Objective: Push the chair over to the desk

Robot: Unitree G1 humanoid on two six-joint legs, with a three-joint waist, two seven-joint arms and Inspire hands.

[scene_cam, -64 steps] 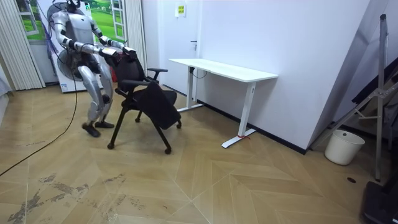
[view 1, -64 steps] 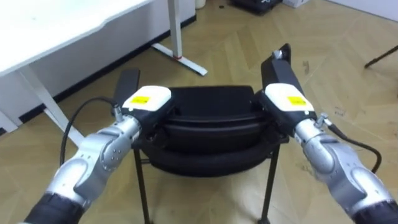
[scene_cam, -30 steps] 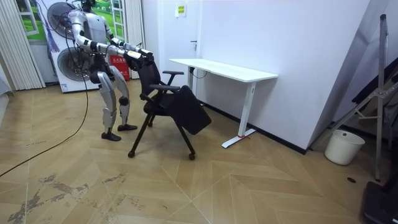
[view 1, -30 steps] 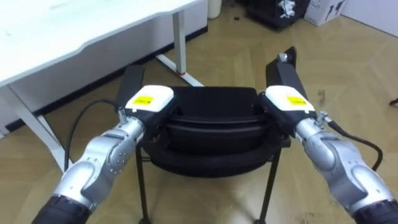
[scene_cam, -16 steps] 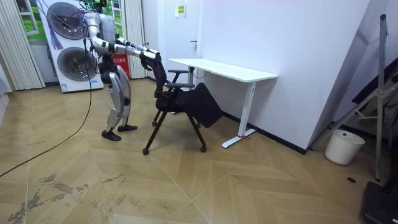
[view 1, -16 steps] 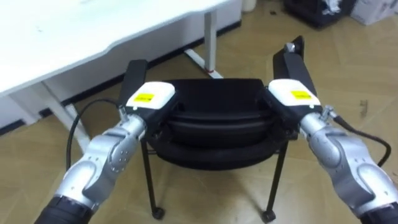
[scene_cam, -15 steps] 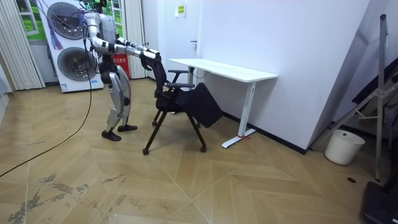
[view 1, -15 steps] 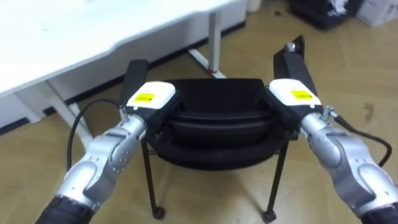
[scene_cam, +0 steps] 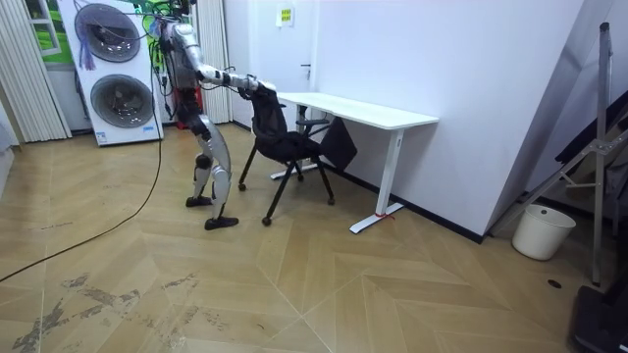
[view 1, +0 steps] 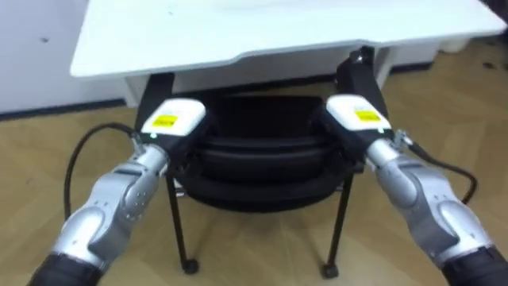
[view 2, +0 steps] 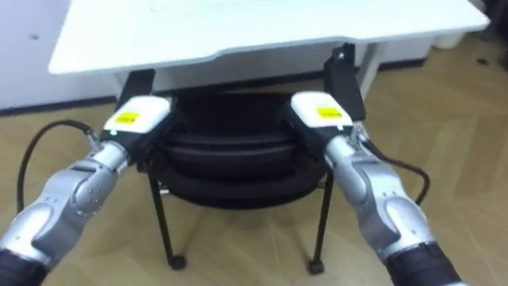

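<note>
A black office chair [view 1: 258, 159] stands right in front of me, its backrest top toward me and its seat reaching under the edge of the white desk [view 1: 262, 32]. My left hand [view 1: 169, 124] lies against the left side of the backrest and my right hand [view 1: 355, 119] against the right side. In the room view I stand behind the chair [scene_cam: 280, 132] with both arms stretched out to its backrest, at the desk's [scene_cam: 363, 110] end on the room view's left.
The chair's armrests [view 1: 361, 75] stick out forward beside my hands, and its thin legs with castors [view 1: 188, 266] stand on the wooden floor. Two stacked washing machines [scene_cam: 108, 74] are behind me. A white bucket [scene_cam: 543, 231] and a metal stand [scene_cam: 599, 147] are far off.
I have walked forward with the chair in front of me. It has rolled up to the desk, and its seat now lies under the desk's edge.
</note>
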